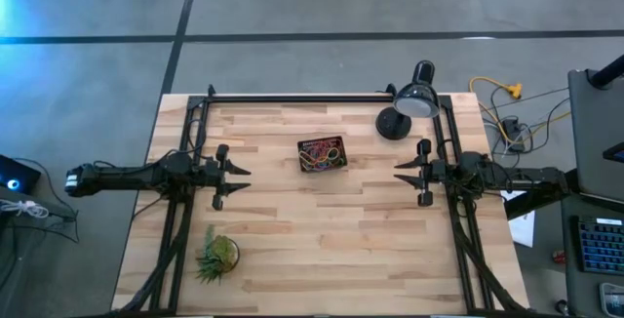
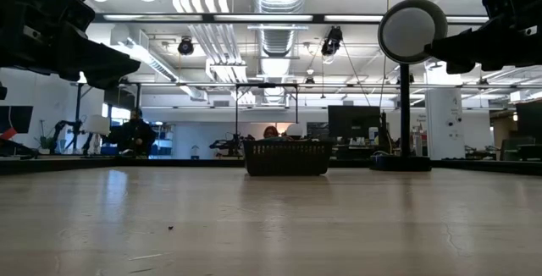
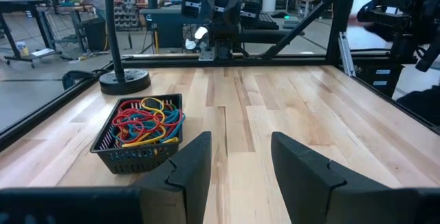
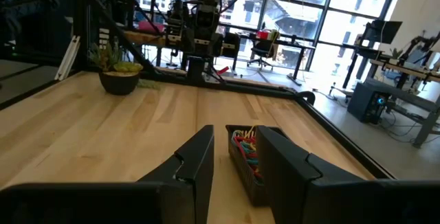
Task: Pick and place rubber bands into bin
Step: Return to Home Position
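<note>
Pale wooden planks of the table (image 2: 271,225) run across the low camera's view, bare in the foreground. Near the front left corner, seen from above, stands a spiky green plant (image 1: 218,255). Farther in, the two arms face each other across the middle. The left gripper (image 1: 244,179) hangs over the table's left side and the right gripper (image 1: 400,174) over its right side, both raised off the wood. Each wrist view shows its own dark fingers (image 3: 192,169) spread well apart, with only bare table between the left pair and the bin in view between the right pair. Slightly beyond the grippers and between them, touching neither, sits the bin (image 1: 301,155), a small black tray with slotted walls. The rubber bands (image 3: 146,122) lie heaped inside it in a tangle of red, blue, yellow and green. Behind the bin, toward the right rear corner, stands a black desk lamp (image 1: 405,111). A person (image 2: 135,130) shows in the room past the far edge.
</note>
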